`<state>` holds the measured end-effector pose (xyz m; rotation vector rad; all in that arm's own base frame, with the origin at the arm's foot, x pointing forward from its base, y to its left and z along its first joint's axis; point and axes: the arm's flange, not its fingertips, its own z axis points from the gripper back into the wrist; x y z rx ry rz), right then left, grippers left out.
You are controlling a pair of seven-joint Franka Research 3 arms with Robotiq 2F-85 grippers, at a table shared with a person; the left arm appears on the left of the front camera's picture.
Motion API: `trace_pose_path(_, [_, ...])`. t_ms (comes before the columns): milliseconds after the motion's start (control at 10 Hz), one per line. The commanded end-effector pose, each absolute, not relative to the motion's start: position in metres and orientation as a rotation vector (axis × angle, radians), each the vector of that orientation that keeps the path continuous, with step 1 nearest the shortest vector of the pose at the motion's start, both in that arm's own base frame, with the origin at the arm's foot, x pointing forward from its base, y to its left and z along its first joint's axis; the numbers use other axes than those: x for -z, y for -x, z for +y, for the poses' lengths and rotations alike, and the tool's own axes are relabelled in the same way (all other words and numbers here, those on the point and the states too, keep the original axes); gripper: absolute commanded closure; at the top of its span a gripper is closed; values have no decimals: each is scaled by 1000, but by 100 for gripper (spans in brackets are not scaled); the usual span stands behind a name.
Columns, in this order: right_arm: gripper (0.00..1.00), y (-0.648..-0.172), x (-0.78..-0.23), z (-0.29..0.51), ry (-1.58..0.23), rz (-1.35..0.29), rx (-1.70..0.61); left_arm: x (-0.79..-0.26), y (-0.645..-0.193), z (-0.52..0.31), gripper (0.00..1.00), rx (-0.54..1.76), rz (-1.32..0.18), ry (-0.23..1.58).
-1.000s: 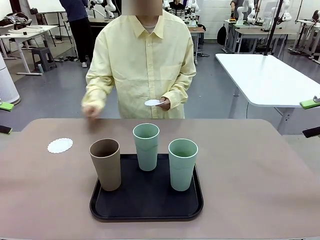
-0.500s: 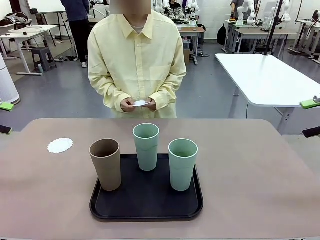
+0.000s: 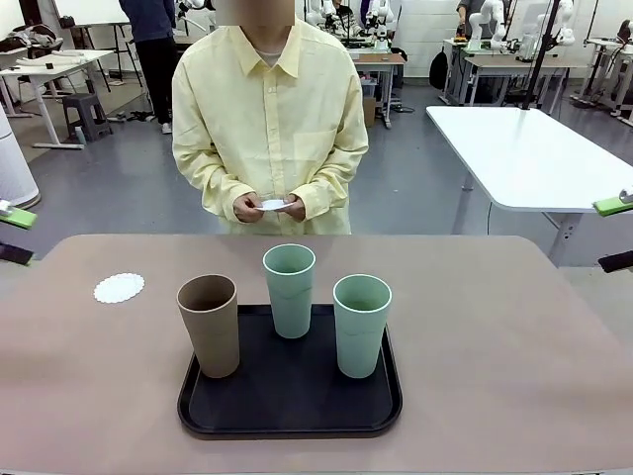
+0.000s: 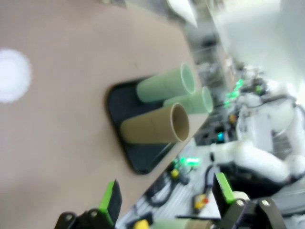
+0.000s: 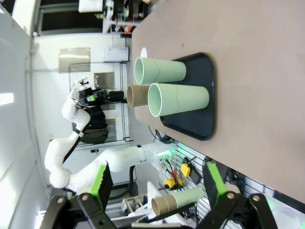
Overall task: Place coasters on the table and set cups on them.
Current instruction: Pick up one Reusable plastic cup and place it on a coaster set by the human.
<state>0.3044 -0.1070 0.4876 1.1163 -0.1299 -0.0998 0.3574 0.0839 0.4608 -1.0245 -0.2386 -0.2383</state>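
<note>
One white lacy coaster lies on the beige table at the left; the left wrist view shows this coaster blurred. The person at the far side holds another coaster in both hands at waist height. A brown cup and two pale green cups stand upright on a black tray. My left gripper sits at the left table edge, open and empty. At the right edge my right gripper is open and empty too. Both wrist views show spread fingers far from the cups.
The tray fills the near middle of the table. Bare tabletop lies to the right of the tray and between the tray and the far edge. A white-topped table stands behind at the right.
The person's hand has drawn back from the table's left side, and both hands now hold a coaster at the waist. My left gripper has shifted slightly at the left edge.
</note>
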Motion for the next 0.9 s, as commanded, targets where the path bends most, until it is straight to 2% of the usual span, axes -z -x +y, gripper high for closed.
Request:
trace_pose_path(0, [0, -308, -487, -106, -1149, -148, 89, -472, -394, 50, 0, 586, -311, 829])
trace_pose_path(300, [0, -308, -487, -106, -1149, -148, 89, -481, -398, -9, 0, 938, -396, 492])
trace_pose_path(500, [0, -308, -487, -106, -1149, -148, 89, -475, -392, -36, 0, 1058, -324, 342])
trace_pose_path(600, [0, -308, -487, -106, -1149, -148, 89, -473, -387, -43, 0, 1108, -267, 326])
trace_pose_path(800, [0, -308, -487, -106, -1149, -148, 89, -475, -378, -54, 0, 1135, -252, 376])
